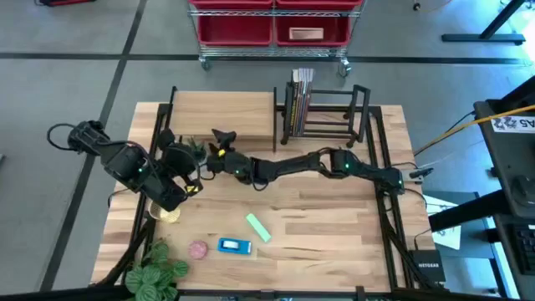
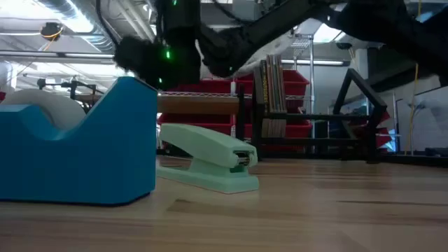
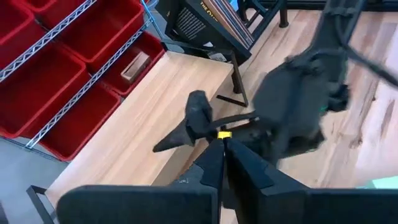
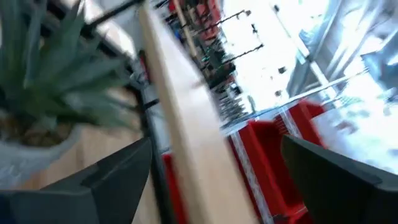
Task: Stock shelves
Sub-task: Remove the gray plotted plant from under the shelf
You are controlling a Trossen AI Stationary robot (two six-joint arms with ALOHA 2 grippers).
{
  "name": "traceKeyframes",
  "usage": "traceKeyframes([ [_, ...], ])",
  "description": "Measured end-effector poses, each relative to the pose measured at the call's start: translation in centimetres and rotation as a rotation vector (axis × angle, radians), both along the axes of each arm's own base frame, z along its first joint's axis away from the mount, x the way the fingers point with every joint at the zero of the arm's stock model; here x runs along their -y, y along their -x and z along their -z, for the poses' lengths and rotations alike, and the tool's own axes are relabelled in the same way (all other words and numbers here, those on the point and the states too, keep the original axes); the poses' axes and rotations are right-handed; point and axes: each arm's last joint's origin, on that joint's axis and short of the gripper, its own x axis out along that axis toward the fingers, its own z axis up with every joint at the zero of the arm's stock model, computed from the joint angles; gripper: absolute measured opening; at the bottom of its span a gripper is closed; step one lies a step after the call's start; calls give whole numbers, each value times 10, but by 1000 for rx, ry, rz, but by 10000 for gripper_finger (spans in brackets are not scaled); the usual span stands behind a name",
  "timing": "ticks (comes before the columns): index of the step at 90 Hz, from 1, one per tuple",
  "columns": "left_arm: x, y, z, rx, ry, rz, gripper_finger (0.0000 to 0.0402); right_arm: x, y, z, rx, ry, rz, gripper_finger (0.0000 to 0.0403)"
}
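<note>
The wood-topped shelf [image 1: 221, 113] stands at the table's far left, and the black book rack [image 1: 326, 113] with several books stands to its right. My right gripper [image 1: 219, 144] reaches across to the shelf's near edge and is open. In the right wrist view my right gripper [image 4: 236, 180] has the shelf's top board [image 4: 180, 124] running between its spread fingers, blurred. A small green plant in a pale pot [image 4: 43, 81] stands just beside it, under that edge. My left gripper [image 3: 222, 152] is shut, raised and just left of the plant [image 1: 195, 150].
A mint-green stapler [image 1: 257, 227], a blue tape dispenser [image 1: 234, 246] and a small pink thing [image 1: 198, 249] lie near the front. A leafy plant [image 1: 157, 269] sits at the front left corner. A cart with red bins [image 1: 276, 25] stands behind the table.
</note>
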Motion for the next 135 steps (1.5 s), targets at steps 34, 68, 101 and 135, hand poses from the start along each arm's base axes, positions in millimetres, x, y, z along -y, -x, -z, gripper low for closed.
traceKeyframes([
  [34,21,11,9,-249,291,229,0,-82,36,-36,-242,-130,-117,316],
  [68,50,28,84,-532,404,151,26,-102,103,-19,-440,-726,-343,298],
  [101,10,27,167,-647,281,-11,195,-52,83,26,-75,-1046,-470,296],
  [135,-32,35,212,-724,246,-103,250,-17,60,67,213,-1058,-331,296],
])
